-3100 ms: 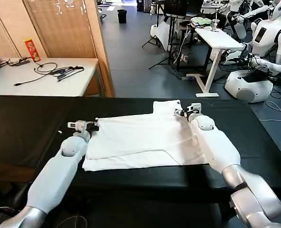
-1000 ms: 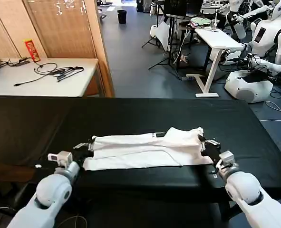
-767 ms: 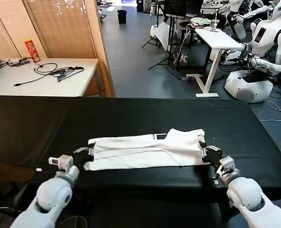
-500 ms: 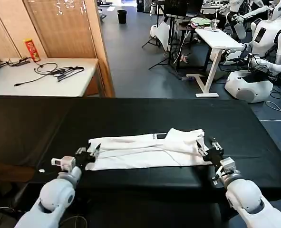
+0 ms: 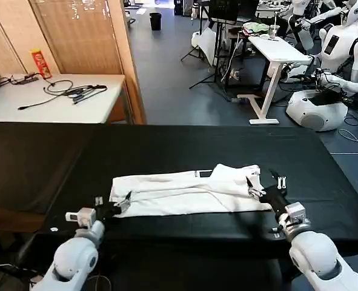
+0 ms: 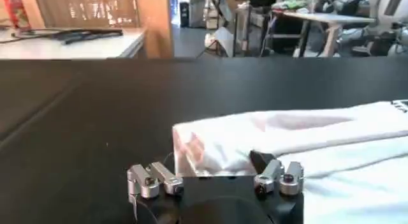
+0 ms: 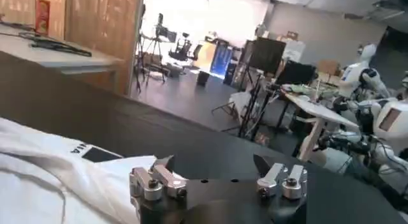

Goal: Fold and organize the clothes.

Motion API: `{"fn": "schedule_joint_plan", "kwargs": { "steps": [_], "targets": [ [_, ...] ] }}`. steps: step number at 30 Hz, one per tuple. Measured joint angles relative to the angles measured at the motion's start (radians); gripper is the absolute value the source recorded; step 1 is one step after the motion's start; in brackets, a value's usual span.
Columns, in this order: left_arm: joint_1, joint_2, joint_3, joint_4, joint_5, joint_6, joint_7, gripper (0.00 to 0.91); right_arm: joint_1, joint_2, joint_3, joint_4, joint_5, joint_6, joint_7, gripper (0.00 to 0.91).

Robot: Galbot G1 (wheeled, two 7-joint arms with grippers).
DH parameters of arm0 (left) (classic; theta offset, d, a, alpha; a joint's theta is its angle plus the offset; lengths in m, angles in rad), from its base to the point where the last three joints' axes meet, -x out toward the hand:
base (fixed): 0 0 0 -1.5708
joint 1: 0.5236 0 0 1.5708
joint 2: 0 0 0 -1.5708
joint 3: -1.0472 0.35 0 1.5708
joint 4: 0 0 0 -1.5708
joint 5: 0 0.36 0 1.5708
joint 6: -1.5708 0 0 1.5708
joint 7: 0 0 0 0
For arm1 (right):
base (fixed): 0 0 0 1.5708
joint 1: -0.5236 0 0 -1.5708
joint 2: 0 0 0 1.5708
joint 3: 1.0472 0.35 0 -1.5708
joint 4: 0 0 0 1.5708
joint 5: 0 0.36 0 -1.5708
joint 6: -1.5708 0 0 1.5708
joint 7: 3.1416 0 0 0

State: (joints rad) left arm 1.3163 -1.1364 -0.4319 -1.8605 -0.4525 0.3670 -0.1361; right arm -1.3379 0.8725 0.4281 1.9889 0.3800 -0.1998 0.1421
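Observation:
The white T-shirt [image 5: 185, 189] lies folded into a long narrow strip across the near part of the black table [image 5: 166, 145], with a bit of black print [image 5: 198, 174] showing on top. My left gripper [image 5: 112, 204] is open at the strip's left end. In the left wrist view that end of the T-shirt [image 6: 306, 133] lies just ahead of the left gripper [image 6: 213, 173] and between its spread fingers. My right gripper [image 5: 266, 183] is open at the strip's right end. In the right wrist view the T-shirt [image 7: 38, 171] lies beside one finger, and the right gripper [image 7: 213, 166] holds nothing.
The table's front edge [image 5: 185, 233] runs just below the strip. A white desk [image 5: 51, 100] with cables and a red can [image 5: 40, 63] stands at the back left beside a wooden partition [image 5: 82, 36]. Another desk [image 5: 278, 51] and other robots [image 5: 324, 91] stand far right.
The shirt's far edge was drawn toward the front, folding it into a strip. Both grippers have since let go, opened and eased back a little toward the table's front.

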Motion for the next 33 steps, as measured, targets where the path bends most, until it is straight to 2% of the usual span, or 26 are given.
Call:
{"fn": "schedule_joint_plan", "kwargs": {
  "steps": [1,2,19,26,33],
  "targets": [
    [0.002,-0.004,-0.002,0.005,0.000,-0.004,0.000,0.536,-0.004,0.001,0.003,0.004,0.000,0.000,0.000,0.878],
    [0.004,-0.007,-0.004,0.009,0.000,-0.008,0.001,0.000,-0.009,0.002,0.007,0.009,0.001,0.001,0.000,0.878],
    [0.010,0.032,-0.032,0.036,0.005,-0.055,0.009,0.000,-0.024,0.036,0.009,0.053,0.019,0.005,0.037,0.878],
    [-0.055,0.111,-0.072,0.107,-0.043,-0.069,0.022,0.000,-0.015,0.060,-0.018,0.065,0.020,0.025,0.072,0.878],
    [-0.121,0.259,-0.144,0.220,-0.097,-0.085,0.041,0.000,-0.009,0.077,-0.027,0.061,0.022,0.036,0.080,0.878]
  ]
}}
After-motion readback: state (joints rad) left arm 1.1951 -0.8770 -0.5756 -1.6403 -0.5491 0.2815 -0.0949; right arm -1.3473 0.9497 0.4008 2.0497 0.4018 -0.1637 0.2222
